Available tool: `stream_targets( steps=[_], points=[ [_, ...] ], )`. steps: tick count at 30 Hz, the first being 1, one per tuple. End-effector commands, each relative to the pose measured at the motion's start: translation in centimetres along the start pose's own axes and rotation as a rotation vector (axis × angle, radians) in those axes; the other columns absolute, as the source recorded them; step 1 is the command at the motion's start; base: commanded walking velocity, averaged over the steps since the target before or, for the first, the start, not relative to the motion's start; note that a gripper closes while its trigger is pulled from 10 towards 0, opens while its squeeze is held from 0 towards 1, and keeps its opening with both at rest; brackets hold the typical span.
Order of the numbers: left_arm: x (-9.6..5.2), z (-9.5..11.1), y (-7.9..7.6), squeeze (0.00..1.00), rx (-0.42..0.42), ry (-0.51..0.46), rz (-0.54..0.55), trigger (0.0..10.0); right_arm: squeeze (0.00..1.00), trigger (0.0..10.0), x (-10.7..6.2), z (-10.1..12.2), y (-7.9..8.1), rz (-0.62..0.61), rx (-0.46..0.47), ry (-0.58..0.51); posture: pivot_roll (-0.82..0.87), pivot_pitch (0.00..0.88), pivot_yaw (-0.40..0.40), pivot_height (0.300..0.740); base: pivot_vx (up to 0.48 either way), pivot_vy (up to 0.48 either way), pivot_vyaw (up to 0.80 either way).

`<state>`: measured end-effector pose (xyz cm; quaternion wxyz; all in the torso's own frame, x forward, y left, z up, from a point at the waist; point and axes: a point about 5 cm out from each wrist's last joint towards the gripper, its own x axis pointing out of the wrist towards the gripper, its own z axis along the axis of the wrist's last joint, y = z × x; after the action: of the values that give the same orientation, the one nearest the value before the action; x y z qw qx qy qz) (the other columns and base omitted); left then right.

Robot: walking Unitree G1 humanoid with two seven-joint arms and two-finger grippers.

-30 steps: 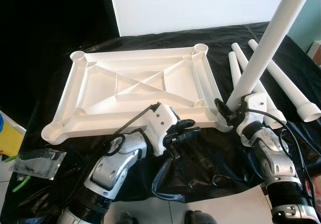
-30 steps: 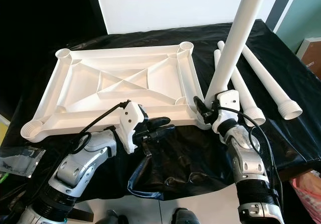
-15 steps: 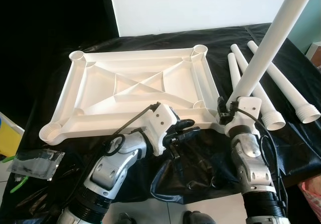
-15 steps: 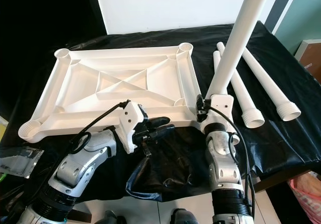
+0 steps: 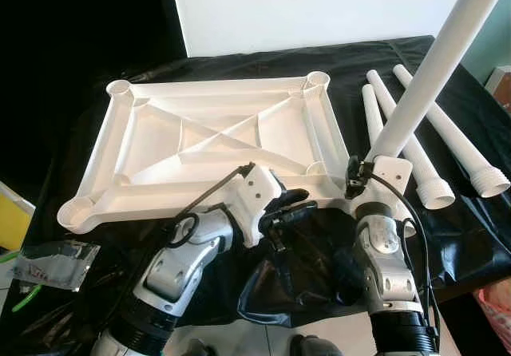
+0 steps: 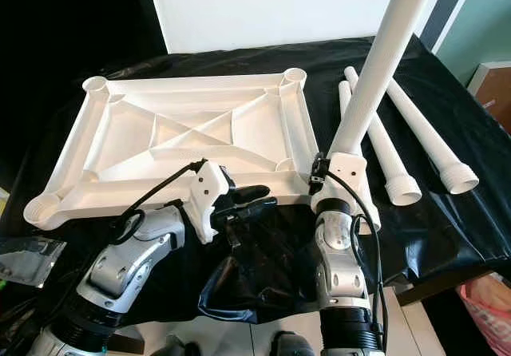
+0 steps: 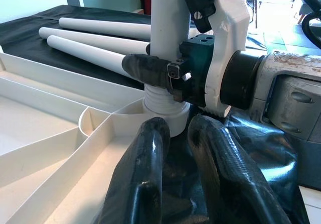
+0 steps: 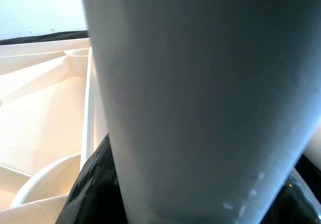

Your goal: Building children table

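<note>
The white plastic tabletop [image 5: 152,176] lies upside down on a black cloth, with a round socket at each corner. My right gripper [image 5: 356,179] is shut on a long white table leg [image 5: 431,77], which it holds nearly upright. The leg's threaded end [image 7: 164,109] sits at the near right corner socket. One black finger of the right gripper [image 7: 148,68] wraps around the leg just above that end. My left gripper [image 5: 294,204] hovers at the tabletop's near edge, pointing at that corner, with its fingers [image 7: 145,169] close together and nothing between them. Up close, the leg [image 8: 200,108] blocks most of the right wrist view.
Three loose white legs [image 5: 427,128] lie side by side on the cloth to the right of the tabletop. A clear bag of small parts [image 5: 52,260] lies at the near left. The cloth [image 5: 311,268] hangs crumpled over the table's front edge.
My right arm has swung in leftward, while the leg's lower end has stayed at the near right corner socket. The left gripper has stayed put. The camera has shifted slightly.
</note>
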<state>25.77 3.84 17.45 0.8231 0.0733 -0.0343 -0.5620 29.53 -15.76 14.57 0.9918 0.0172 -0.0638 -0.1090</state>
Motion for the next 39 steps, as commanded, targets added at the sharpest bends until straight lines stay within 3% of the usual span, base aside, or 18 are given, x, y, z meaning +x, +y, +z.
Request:
stream_targets(
  steps=[1, 3, 4, 5, 6, 18, 19, 21, 22, 30, 31, 32, 33, 34, 35, 39],
  points=[
    [-0.1, -0.2, 0.4, 0.0, 0.001, 0.004, 0.052, 10.0, 0.0, 10.0, -0.7, -1.6, 0.5, 0.022, 0.015, 0.087, -0.07, 0.114, 0.024, 0.74, 0.0, 0.0, 0.0],
    [-0.1, -0.2, 0.4, 0.0, 0.001, 0.004, 0.054, 10.0, 0.0, 10.0, -0.7, -1.6, 0.5, 0.024, 0.016, 0.082, -0.07, 0.114, 0.024, 0.74, 0.0, 0.0, 0.0],
    [-0.1, -0.2, 0.4, 0.0, 0.004, 0.004, 0.059, 10.0, 0.57, 10.0, -0.6, -1.4, 0.4, 0.034, 0.012, 0.07, -0.07, 0.111, 0.02, 0.74, 0.0, 0.0, 0.0],
    [-0.1, -0.2, 0.4, 0.0, 0.004, 0.004, 0.059, 10.0, 0.57, 10.0, -0.6, -1.4, 0.4, 0.034, 0.012, 0.07, -0.07, 0.111, 0.02, 0.74, 0.0, 0.0, 0.0],
    [-0.1, -0.2, 0.4, 0.0, 0.011, 0.004, 0.069, 10.0, 1.0, 10.0, -0.5, -1.1, 0.3, 0.056, 0.018, 0.047, -0.07, 0.109, 0.019, 0.74, 0.0, 0.0, 0.0],
    [-0.2, -0.3, 0.4, 0.0, 0.019, 0.011, 0.081, 10.0, 1.0, 10.0, 0.0, 0.3, -2.6, 0.256, -0.02, -0.036, -0.08, 0.103, 0.022, 0.74, 0.0, 0.0, 0.0],
    [-0.2, -0.3, 0.4, 0.0, 0.021, 0.01, 0.081, 10.0, 0.45, 10.0, 0.0, 0.4, -2.9, 0.306, -0.029, -0.037, -0.08, 0.104, 0.023, 0.74, 0.0, 0.0, 0.0],
    [-0.1, -0.3, 0.4, 0.0, 0.022, 0.009, 0.08, 10.0, 0.45, 10.0, 0.1, 0.4, -3.1, 0.339, -0.036, -0.037, -0.09, 0.105, 0.025, 0.74, 0.0, 0.0, 0.0],
    [-0.1, -0.3, 0.4, 0.0, 0.023, 0.009, 0.078, 10.0, 0.0, 10.0, 0.3, 0.4, -3.2, 0.379, -0.045, -0.03, -0.09, 0.105, 0.027, 0.74, 0.0, 0.0, 0.0],
    [0.0, -0.3, 0.5, 0.0, 0.032, 0.008, 0.074, 10.0, 0.0, 10.0, 1.3, 0.1, -3.3, 0.523, -0.132, -0.006, -0.09, 0.106, 0.028, 0.74, 0.0, 0.0, 0.0],
    [0.1, -0.3, 0.5, 0.0, 0.033, 0.008, 0.075, 10.0, 0.0, 8.3, 1.5, 0.2, -3.3, 0.547, -0.135, -0.005, -0.09, 0.108, 0.029, 0.74, 0.0, 0.0, 0.0],
    [0.1, -0.3, 0.5, 0.0, 0.033, 0.008, 0.075, 10.0, 0.0, 8.3, 1.5, 0.2, -3.3, 0.547, -0.135, -0.005, -0.09, 0.108, 0.029, 0.74, 0.0, 0.0, 0.0],
    [0.1, -0.3, 0.5, 0.0, 0.031, 0.007, 0.075, 10.0, 0.0, 4.7, 1.6, 0.2, -3.4, 0.562, -0.148, -0.007, -0.09, 0.109, 0.03, 0.74, 0.0, 0.0, 0.0],
    [0.1, -0.3, 0.5, 0.0, 0.031, 0.007, 0.075, 10.0, 0.0, 4.7, 1.6, 0.2, -3.4, 0.562, -0.148, -0.007, -0.09, 0.109, 0.03, 0.74, 0.0, 0.0, 0.0],
    [0.1, -0.3, 0.5, 0.0, 0.03, 0.007, 0.075, 10.0, 0.0, 0.0, 1.9, 0.3, -3.7, 0.576, -0.166, -0.008, -0.09, 0.112, 0.03, 0.74, 0.0, 0.0, 0.0],
    [0.0, -0.3, 0.5, 0.0, 0.032, 0.007, 0.074, 10.0, 0.0, 0.0, 2.0, 0.3, -3.8, 0.582, -0.166, -0.007, -0.09, 0.112, 0.031, 0.74, 0.0, 0.0, 0.0]
  ],
)
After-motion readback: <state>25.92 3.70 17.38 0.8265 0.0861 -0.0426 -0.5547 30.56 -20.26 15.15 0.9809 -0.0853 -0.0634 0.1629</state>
